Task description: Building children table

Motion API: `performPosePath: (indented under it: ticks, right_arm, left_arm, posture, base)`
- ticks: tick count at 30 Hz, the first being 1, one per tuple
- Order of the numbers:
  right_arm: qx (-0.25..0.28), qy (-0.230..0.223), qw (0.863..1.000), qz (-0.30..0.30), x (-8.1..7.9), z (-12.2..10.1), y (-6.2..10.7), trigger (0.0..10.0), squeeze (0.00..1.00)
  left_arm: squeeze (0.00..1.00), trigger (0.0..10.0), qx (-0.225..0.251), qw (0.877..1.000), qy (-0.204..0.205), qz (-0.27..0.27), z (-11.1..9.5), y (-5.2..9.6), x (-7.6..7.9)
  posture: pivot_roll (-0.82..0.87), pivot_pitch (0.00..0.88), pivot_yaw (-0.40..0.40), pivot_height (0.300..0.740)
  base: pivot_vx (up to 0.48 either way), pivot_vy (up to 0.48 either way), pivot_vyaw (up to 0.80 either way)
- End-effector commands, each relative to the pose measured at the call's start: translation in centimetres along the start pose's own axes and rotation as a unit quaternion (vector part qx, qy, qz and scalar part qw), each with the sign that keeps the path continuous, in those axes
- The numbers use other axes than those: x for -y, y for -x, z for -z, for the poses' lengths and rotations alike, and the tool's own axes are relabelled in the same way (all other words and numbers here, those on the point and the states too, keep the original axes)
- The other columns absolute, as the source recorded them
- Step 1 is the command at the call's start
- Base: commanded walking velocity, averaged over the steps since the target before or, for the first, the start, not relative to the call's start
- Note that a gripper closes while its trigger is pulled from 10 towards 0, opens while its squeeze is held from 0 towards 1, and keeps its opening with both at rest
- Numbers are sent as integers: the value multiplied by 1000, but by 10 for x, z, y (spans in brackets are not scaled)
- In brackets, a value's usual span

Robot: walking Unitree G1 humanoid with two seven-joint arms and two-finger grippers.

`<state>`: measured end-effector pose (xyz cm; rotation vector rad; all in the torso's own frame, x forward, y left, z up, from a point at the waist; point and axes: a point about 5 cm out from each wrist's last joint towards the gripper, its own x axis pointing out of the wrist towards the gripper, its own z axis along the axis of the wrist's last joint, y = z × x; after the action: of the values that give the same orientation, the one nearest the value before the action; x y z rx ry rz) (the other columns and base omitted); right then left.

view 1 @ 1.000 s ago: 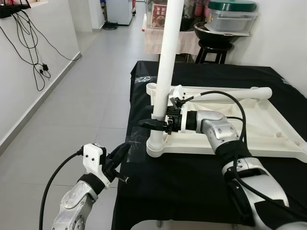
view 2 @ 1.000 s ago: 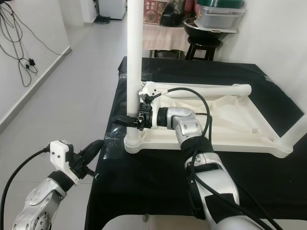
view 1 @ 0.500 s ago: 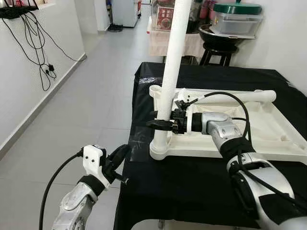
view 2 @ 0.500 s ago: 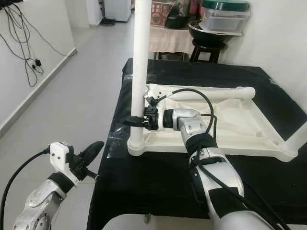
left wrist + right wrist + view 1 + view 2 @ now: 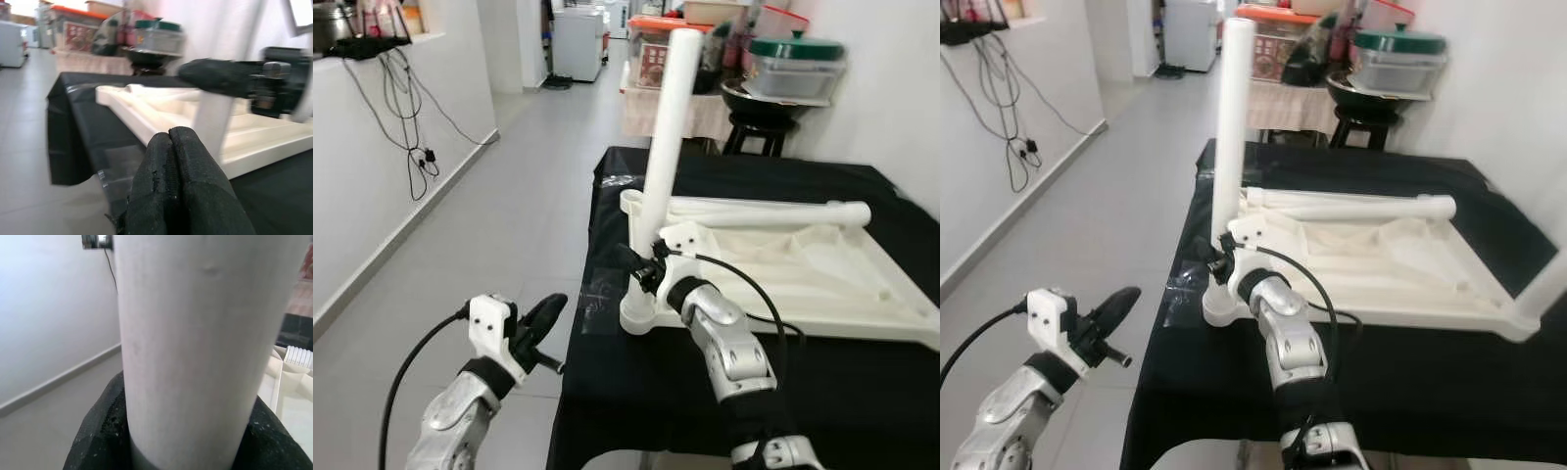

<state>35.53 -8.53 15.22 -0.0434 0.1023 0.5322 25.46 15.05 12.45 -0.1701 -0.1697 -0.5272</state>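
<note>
Here we see the left gripper (image 5: 545,311), fingers pressed together on nothing, hovering over the floor (image 5: 509,225) just off the near left corner of the black table (image 5: 724,372). On that table the white tabletop (image 5: 803,264) lies upside down. At its near left corner a leg (image 5: 661,157) stands upright, and the right gripper (image 5: 639,266) is clamped around its lower part.

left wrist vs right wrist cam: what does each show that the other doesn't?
Left wrist: the shut left hand and the right hand from the side. Right wrist: white wall and skirting, right hand fingers clamped around the leg. Both: the black cloth-covered table, the upturned white plastic tabletop and the upright white tubular table leg.
</note>
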Motion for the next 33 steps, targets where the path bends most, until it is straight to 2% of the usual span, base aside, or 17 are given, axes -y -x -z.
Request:
performPosePath:
  ticks: [1, 2, 3, 6, 7, 8, 10, 15, 17, 18, 20, 21, 24, 29, 30, 32, 33]
  right_arm:
    - [-91, -3, 996, 7, 4, 38, 4, 0, 0]
    - [-90, -3, 996, 4, 4, 38, 4, 0, 0]
    - [-90, -14, 996, -11, 1, 37, 1, 10000, 0]
    - [-89, -28, 996, -11, -6, 35, 1, 10000, 0]
    - [-44, -48, 994, -86, -18, 18, 2, 10000, 1000]
    - [-44, -48, 994, -86, -18, 18, 2, 10000, 1000]
    - [-19, -57, 988, -142, -17, 3, 4, 10000, 1000]
    - [-18, -59, 986, -152, -15, 0, 4, 10000, 1000]
    - [-6, -38, 982, -185, -8, -9, 2, 10000, 1000]
    - [9, -8, 970, -244, -3, -22, 2, 10000, 0]
    - [8, 24, 935, -353, 7, -37, 6, 10000, 0]
    - [-2, 27, 925, -379, 9, -38, 6, 10000, 0]
    - [-19, 29, 914, -404, 11, -37, 7, 10000, 0]
    - [-46, 22, 919, -391, 16, -32, 2, 10000, 0]
    - [-54, 19, 924, -378, 18, -30, 0, 4510, 0]
    - [-54, 19, 924, -378, 18, -30, 0, 4510, 0]
    - [-57, 14, 926, -374, 20, -28, 0, 0, 0]
  left_arm:
    - [0, 10000, -10, 1000, 5, -2, 4, 1, 0]
    - [0, 10000, -9, 1000, 5, -3, 4, 1, 0]
    - [0, 10000, -8, 1000, 5, -6, 4, 1, 0]
    - [0, 10000, -8, 1000, 4, -9, 4, 2, -1]
    - [0, 10000, -8, 1000, 5, -8, 5, 1, 0]
    - [0, 10000, -8, 1000, 5, -8, 5, 1, 0]
    - [0, 10000, -10, 1000, 6, -6, 6, -2, 0]
    - [0, 10000, -10, 1000, 7, -5, 6, -3, 0]
    - [0, 10000, -11, 1000, 7, -4, 7, -3, 1]
    - [0, 10000, -11, 1000, 7, -4, 7, -4, 1]
    - [0, 10000, -13, 1000, 6, -4, 8, -4, 1]
    - [0, 10000, -14, 1000, 6, -4, 8, -4, 0]
    - [0, 10000, -15, 1000, 5, -5, 8, -4, 0]
    - [0, 10000, -17, 1000, 4, -4, 8, -2, 1]
    - [0, 10000, -18, 1000, 4, -4, 9, -2, 1]
    - [0, 10000, -18, 1000, 4, -4, 9, -2, 1]
    - [0, 10000, -18, 1000, 4, -4, 9, -2, 1]
  posture:
    - [36, 0, -80, 740]
    - [36, 0, -80, 740]
    - [45, 0, -84, 740]
    - [45, 0, -84, 740]
    - [40, 0, -84, 740]
    - [40, 0, -84, 740]
    - [23, 0, -73, 740]
    - [23, 0, -73, 740]
    - [25, 0, -74, 740]
    - [25, 0, -74, 740]
    - [37, 0, -78, 740]
    - [37, 0, -78, 740]
    - [44, 0, -78, 740]
    - [55, 0, -82, 740]
    - [62, 0, -84, 740]
    - [62, 0, -84, 740]
    - [70, 0, -86, 740]
  base:
    - [0, 0, 0]
    - [0, 0, 0]
    - [0, 0, 0]
    - [0, 0, 0]
    - [0, 0, 0]
    - [0, 0, 0]
    - [0, 0, 0]
    - [0, 0, 0]
    - [0, 0, 0]
    - [0, 0, 0]
    - [0, 0, 0]
    - [0, 0, 0]
    - [0, 0, 0]
    - [0, 0, 0]
    - [0, 0, 0]
    - [0, 0, 0]
    - [0, 0, 0]
